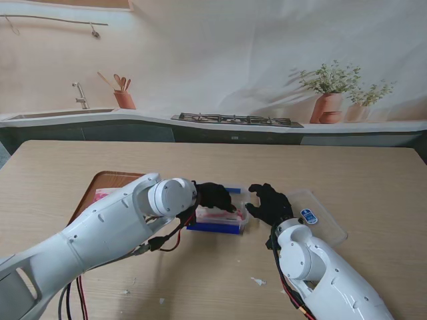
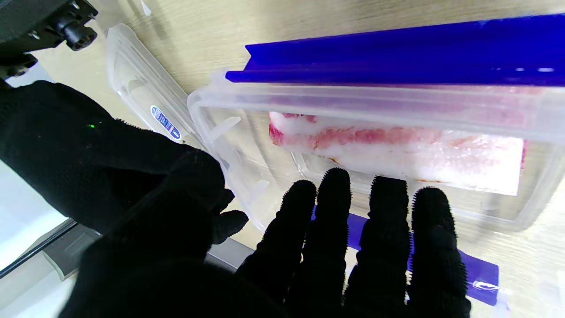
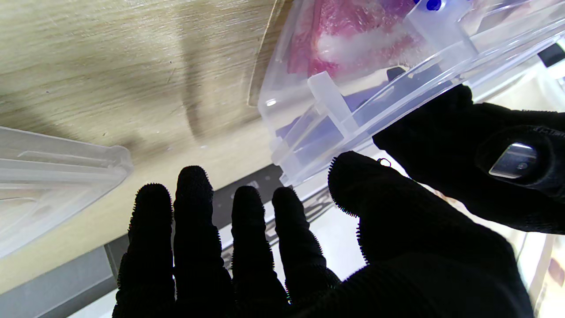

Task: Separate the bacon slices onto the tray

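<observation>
Light wood-grain desk (image 1: 373, 173), sitting in front of a printed kitchen backdrop (image 1: 220, 60) showing sink, hob and potted plants. A few white scraps (image 1: 258, 281) lying on the near part of the desk. A strip along the far edge of the desk and the right edge are reading as free space; the middle is crowded.

Brown tray (image 1: 107, 181) sitting on the left, mostly hidden under the left arm, something pink lying in it. Clear plastic container (image 1: 235, 220) with blue clips sitting mid-desk, its loose clear lid (image 1: 319, 215) lying just right of it, behind the right robot hand.

Bacon slices (image 2: 397, 150) lying inside the container as one pink-and-white slab, looking frosted; can't count separate slices.

Left robot hand (image 1: 215, 197) hovering over the container's left end, fingers (image 2: 335, 207) extended side by side, holding nothing. Right robot hand (image 1: 268, 203) hanging at the container's right end, fingers spread, holding nothing; contact with the wall is unclear.
</observation>
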